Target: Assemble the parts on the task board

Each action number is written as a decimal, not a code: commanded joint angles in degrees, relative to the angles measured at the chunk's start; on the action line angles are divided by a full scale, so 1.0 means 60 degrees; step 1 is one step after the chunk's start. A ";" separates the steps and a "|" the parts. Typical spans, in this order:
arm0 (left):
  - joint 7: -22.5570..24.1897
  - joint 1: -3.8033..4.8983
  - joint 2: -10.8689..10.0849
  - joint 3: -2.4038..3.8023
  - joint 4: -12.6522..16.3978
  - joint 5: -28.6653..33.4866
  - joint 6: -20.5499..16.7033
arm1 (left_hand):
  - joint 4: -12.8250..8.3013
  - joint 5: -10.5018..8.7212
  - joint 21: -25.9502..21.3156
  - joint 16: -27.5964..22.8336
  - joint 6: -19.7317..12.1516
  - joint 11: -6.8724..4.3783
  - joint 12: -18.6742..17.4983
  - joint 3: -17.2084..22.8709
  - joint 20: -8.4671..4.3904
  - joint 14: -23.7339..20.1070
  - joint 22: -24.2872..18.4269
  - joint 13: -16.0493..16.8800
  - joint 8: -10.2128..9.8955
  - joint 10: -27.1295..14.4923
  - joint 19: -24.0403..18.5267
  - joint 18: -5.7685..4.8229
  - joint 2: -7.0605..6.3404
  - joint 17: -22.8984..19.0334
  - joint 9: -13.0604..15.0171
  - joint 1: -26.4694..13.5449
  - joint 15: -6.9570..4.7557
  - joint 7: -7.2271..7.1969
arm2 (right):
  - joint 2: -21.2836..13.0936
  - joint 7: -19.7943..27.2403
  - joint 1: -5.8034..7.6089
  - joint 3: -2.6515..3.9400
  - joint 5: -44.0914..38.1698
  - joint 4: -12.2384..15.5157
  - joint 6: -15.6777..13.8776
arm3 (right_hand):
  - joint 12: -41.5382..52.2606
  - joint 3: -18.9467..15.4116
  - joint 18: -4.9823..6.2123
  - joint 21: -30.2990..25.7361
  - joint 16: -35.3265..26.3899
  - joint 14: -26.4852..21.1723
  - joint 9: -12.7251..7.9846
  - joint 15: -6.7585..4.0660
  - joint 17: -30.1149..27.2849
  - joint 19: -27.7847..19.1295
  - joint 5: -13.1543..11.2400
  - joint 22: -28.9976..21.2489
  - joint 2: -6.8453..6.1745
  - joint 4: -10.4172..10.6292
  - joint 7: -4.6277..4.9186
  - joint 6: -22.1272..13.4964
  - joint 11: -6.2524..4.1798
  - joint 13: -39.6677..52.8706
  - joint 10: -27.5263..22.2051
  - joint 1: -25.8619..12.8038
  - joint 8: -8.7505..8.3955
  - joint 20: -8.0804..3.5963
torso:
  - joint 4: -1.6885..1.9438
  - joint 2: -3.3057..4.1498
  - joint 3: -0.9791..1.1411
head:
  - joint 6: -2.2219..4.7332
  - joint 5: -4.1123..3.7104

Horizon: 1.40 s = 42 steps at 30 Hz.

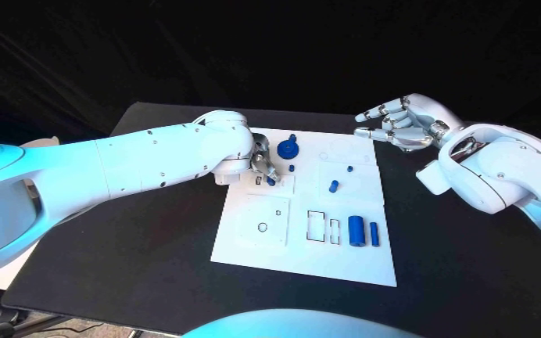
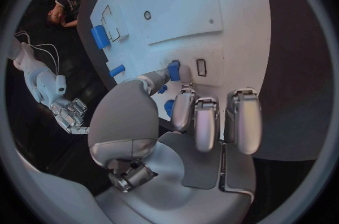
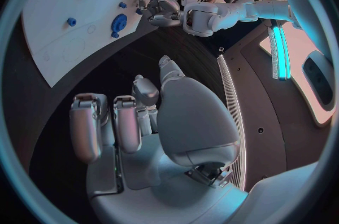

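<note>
Now a small blue part (image 2: 174,70) is pinched in the left hand (image 1: 262,164), low over the task board (image 1: 265,252) near its left edge. It should be kept straight and pushed down slowly. The right hand (image 1: 400,123) is held off the board, fingers curled, holding nothing.

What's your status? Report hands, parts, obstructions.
Left hand fingers pinching a small blue part over the task board. Right hand open, off the board's far right corner. Nothing blocking.
</note>
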 commanded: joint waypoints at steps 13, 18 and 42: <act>-0.0477 -0.0061 0.0107 -0.0045 -0.0191 0.0109 0.0577 | 0.0688 -0.0019 0.0092 0.0030 0.0339 -0.0004 0.0113 -0.1425 -0.0074 0.1006 0.1651 0.0116 -0.0196 0.0129 0.0541 -0.0160 0.0125 0.2514 0.0009 -0.0795 -0.0075 -0.0084 | -0.0021 0.0247 0.0000 0.0001 -0.0049 0.0079 -0.0190 | -0.0053 -0.0081 0.0023 -0.0051 -0.0041 0.0731 0.0004 -0.0035 0.1356 0.0161 0.0111 0.0847 0.0092 -0.0016 -0.0001 0.0080 -0.0045 -0.0032 -0.0011 0.0066 0.0006 -0.0026 | -0.0007 0.0003 -0.0014 | -0.0018 -0.0029; -0.0476 -0.0062 0.0148 -0.0045 -0.0274 0.0109 0.0583 | 0.0758 -0.0018 0.0092 0.0030 0.0350 -0.0004 0.0116 -0.1567 -0.0076 0.1006 0.1654 0.0124 -0.0209 0.0132 0.0542 -0.0160 0.0156 0.2514 0.0015 -0.0812 -0.0077 -0.0085 | -0.0022 0.0251 0.0001 0.0002 -0.0042 0.0080 -0.0194 | -0.0071 -0.0088 0.0025 -0.0057 -0.0045 0.0730 0.0002 -0.0035 0.1351 0.0156 0.0126 0.0838 0.0090 -0.0017 0.0001 0.0072 -0.0044 -0.0048 -0.0021 0.0068 0.0001 -0.0027 | -0.0005 0.0003 -0.0012 | -0.0028 -0.0047; -0.0445 -0.0064 0.0059 -0.0034 -0.0282 0.0109 0.0533 | 0.1219 -0.0300 0.0176 0.0030 0.0479 -0.0034 0.0191 -0.3682 -0.0093 0.1006 0.1813 0.0250 -0.0258 0.0201 0.0618 -0.0196 0.0218 0.2514 0.0126 -0.0911 -0.0102 -0.0135 | -0.0021 0.0245 0.0001 0.0002 -0.0035 0.0043 -0.0134 | -0.0088 -0.0113 0.0027 -0.0063 -0.0055 0.0727 0.0000 -0.0033 0.1337 0.0152 0.0142 0.0828 0.0085 -0.0004 0.0005 0.0062 -0.0040 -0.0064 -0.0031 0.0049 -0.0006 -0.0028 | 0.0007 -0.0002 -0.0013 | -0.0044 -0.0061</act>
